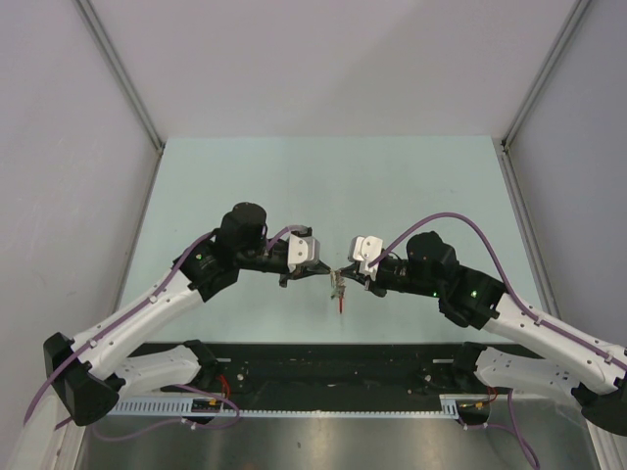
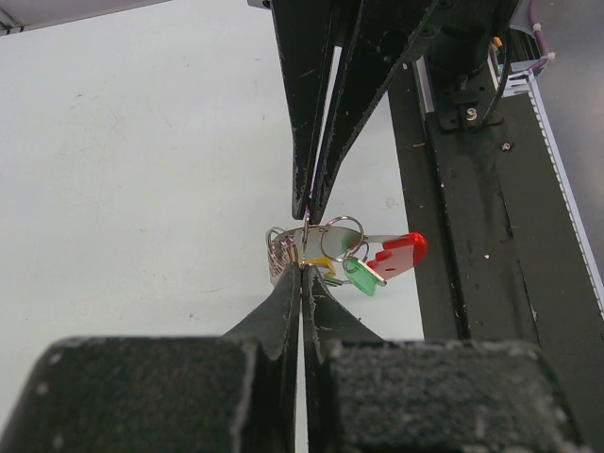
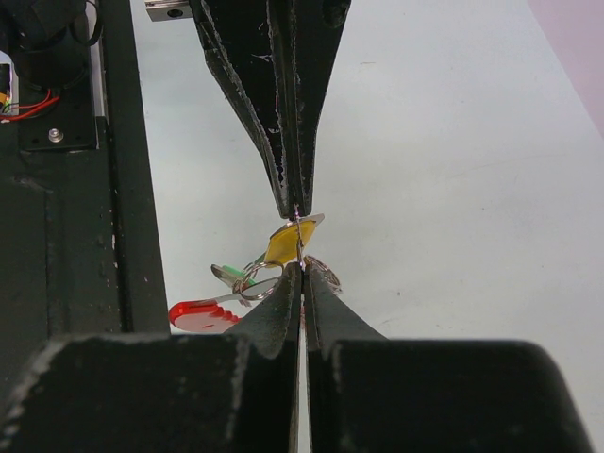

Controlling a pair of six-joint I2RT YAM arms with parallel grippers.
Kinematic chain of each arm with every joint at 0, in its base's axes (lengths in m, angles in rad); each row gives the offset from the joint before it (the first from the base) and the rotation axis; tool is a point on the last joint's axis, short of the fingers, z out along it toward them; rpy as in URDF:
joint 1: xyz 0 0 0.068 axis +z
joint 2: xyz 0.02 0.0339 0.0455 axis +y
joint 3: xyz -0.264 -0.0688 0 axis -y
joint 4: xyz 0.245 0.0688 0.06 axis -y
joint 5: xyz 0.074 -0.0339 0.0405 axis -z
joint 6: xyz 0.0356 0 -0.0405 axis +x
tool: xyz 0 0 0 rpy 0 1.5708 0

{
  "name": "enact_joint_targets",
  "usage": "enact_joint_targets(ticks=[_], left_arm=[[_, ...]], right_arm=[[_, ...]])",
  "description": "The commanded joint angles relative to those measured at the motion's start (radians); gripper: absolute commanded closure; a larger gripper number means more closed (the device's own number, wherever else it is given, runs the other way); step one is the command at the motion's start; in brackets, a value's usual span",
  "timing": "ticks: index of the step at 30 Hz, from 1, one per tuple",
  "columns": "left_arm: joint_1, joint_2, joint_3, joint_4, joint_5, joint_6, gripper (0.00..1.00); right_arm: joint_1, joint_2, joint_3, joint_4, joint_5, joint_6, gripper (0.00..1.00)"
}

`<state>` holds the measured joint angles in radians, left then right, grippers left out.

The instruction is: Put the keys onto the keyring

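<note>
two pairs of fingers meet tip to tip, both clenched on the same small bundle. the left gripper (image 2: 302, 283) clamps the keyring (image 2: 279, 251) from the left and the right gripper (image 2: 310, 203) clamps it from the right; which strand each pinches cannot be told. the yellow key (image 3: 283, 245) sits between the two sets of tips. the green key (image 2: 361, 277) and the red key (image 2: 401, 253) jut toward the near side. the bundle hangs above the pale table (image 1: 245, 176), midway left to right, just beyond the black rail (image 1: 323, 367) at the near edge.
</note>
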<state>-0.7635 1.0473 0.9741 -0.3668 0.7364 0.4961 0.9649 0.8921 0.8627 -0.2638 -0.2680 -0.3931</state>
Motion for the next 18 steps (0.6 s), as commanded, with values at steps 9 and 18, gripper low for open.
enact_joint_targets(ticks=[9, 18], left_arm=[[-0.008, 0.016, 0.025, 0.005, 0.035, -0.011, 1.00], [-0.019, 0.023, 0.026, 0.005, 0.041, -0.016, 1.00]], right_arm=[[0.009, 0.001, 0.027, 0.069, -0.010, 0.003, 1.00], [0.017, 0.011, 0.027, 0.069, -0.022, -0.003, 1.00]])
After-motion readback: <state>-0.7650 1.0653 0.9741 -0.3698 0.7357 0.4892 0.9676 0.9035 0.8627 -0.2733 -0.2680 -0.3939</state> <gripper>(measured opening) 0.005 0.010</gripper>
